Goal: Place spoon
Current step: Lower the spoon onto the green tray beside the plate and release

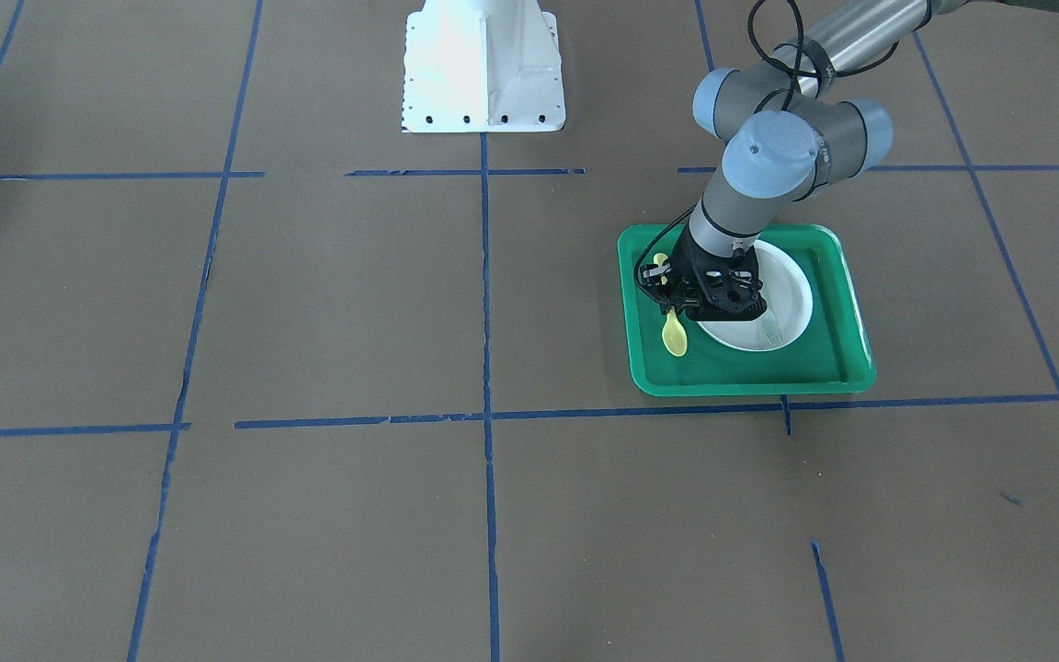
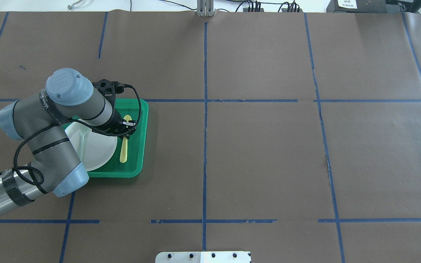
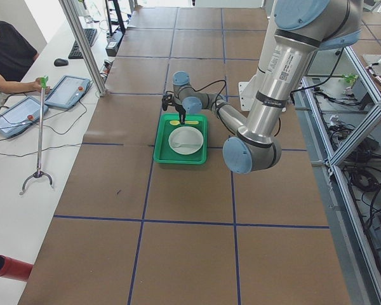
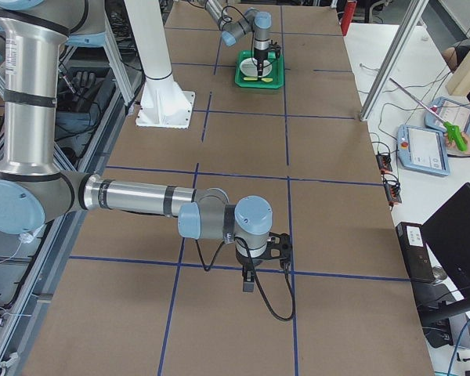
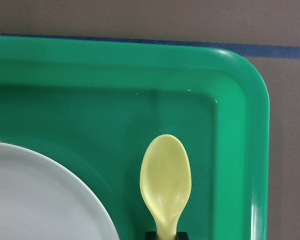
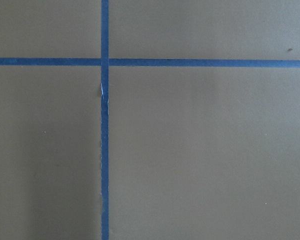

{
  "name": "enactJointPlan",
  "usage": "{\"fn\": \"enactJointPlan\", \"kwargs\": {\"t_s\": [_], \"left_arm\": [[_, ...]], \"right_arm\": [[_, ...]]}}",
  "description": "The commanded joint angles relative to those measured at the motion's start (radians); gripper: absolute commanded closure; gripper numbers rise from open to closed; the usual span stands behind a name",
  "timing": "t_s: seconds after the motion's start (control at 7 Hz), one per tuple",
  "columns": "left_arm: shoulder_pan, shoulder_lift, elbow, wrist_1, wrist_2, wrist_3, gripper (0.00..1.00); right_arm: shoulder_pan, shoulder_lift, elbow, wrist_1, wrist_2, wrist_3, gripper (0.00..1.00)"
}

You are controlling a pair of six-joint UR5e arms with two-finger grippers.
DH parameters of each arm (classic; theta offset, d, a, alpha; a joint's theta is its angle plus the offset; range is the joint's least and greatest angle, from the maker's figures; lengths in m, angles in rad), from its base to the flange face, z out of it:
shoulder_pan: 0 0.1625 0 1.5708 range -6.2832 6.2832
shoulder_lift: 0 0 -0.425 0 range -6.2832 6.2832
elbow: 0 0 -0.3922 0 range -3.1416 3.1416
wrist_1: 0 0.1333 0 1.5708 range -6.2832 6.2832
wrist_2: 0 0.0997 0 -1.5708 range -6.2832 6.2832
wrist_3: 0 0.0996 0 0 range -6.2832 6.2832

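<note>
The spoon (image 5: 165, 175) lay in the tray (image 5: 240, 115), just beside the plate (image 5: 35, 195), its handle grasped by the left end effector (image 2: 125, 128). The right end effector (image 4: 251, 280) hung over the bare counter (image 6: 200, 150); I cannot tell whether it was open or closed.

A grid of blue tape lines (image 2: 205, 146) marks the brown-papered table (image 2: 261, 153); at nine o'clock in the exterior left view, a white desk (image 3: 6, 210) holds tablets (image 3: 68, 91).
</note>
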Motion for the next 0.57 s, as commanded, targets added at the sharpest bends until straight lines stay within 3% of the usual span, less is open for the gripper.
{"fn": "enactJointPlan", "kwargs": {"t_s": [0.0, 0.43], "left_arm": [[0.009, -0.002, 0.006, -0.002, 0.000, 0.000, 0.98], [0.009, 0.000, 0.000, -0.023, -0.001, 0.005, 0.65]], "right_arm": [[0.000, 0.000, 0.000, 0.000, 0.000, 0.000, 0.00], [0.000, 0.000, 0.000, 0.000, 0.000, 0.000, 0.00]]}}
